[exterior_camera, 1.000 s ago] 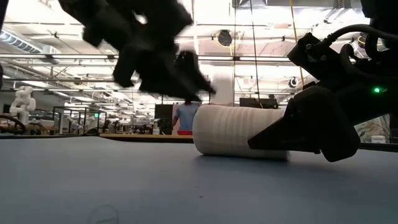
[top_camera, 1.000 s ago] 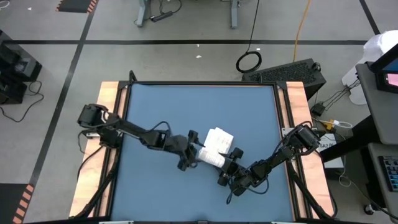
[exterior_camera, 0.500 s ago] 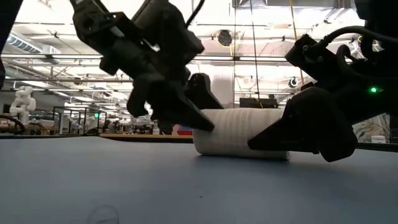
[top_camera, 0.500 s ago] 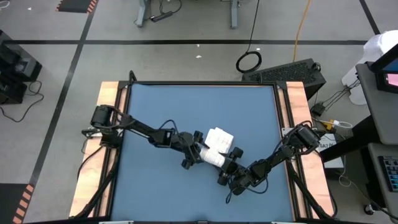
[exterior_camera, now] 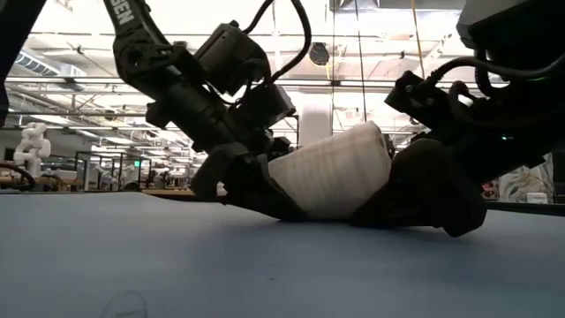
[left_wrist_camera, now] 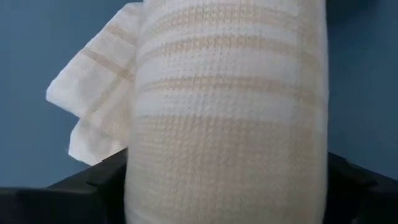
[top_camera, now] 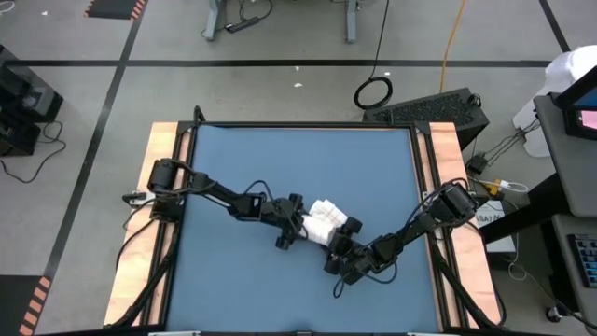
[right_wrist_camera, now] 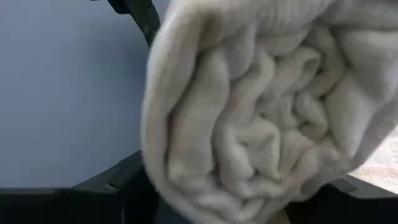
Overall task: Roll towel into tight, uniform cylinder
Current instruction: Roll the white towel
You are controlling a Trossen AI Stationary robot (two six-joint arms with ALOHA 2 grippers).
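The white towel (top_camera: 322,220) lies rolled into a short cylinder near the middle of the blue table (top_camera: 242,159). In the low view the roll (exterior_camera: 331,177) looks tilted, its right end showing higher than its left. A loose flap (left_wrist_camera: 93,99) sticks out from the roll's side. My left gripper (top_camera: 297,227) is open around the roll's left end and shows low on the left in the low view (exterior_camera: 240,184). My right gripper (top_camera: 343,245) is part open around the opposite end, at the right in the low view (exterior_camera: 415,190). My left gripper has the roll's left end (left_wrist_camera: 224,180) between its two fingers (left_wrist_camera: 93,183), one on each side. The fingers come slanting down from the table's left and lie along the roll. This end sits low, near the table. My right gripper has the roll's other end, where the spiral of layers shows (right_wrist_camera: 261,124), between its two fingers (right_wrist_camera: 118,180). It comes low from the table's right and near side, along the roll. This end is down at the table too.
Bare blue tabletop lies all around the roll, with wooden rails (top_camera: 163,149) along the left and right edges. A black box (top_camera: 429,107) and cables lie on the floor beyond the far right corner.
My left gripper has gone down and toward the table's right, to the roll's left end, and now stands around it. The roll, which looked level in the low view, now looks tilted there: its right end shows higher. The flat unrolled part has drawn in against the roll.
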